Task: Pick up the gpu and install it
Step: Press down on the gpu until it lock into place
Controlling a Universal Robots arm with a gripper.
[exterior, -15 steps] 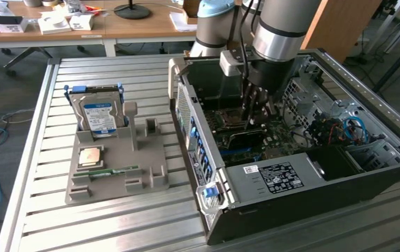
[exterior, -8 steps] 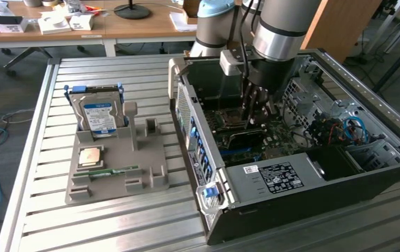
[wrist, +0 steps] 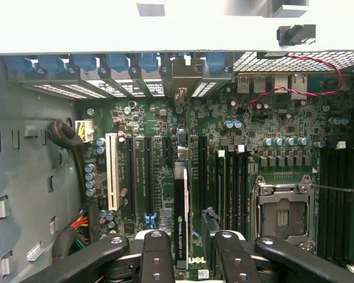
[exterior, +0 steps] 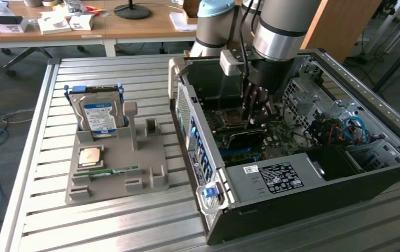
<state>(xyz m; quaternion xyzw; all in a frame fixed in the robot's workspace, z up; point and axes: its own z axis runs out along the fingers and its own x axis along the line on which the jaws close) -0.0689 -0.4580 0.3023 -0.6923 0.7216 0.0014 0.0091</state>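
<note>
Metal slatted table. Toward the exterior view's left, a grey parts holder sits on the slats. A silver-and-blue hard drive stands upright in its far slot; a square processor chip lies flat near its middle; a thin green memory stick lies just nearer the front edge.

Toward the exterior view's right, an open computer case lies on its side, motherboard facing up. The arm reaches down into it.

Wrist view: the gripper hangs over the motherboard's expansion slots, black fingers part open around the gpu. The card stands on edge between the fingers, thin black-and-white edge toward the camera, lined up with a black slot beside the white slot. Whether it is seated in the slot: cannot tell. Empty processor socket lies beyond the memory slots.
</note>
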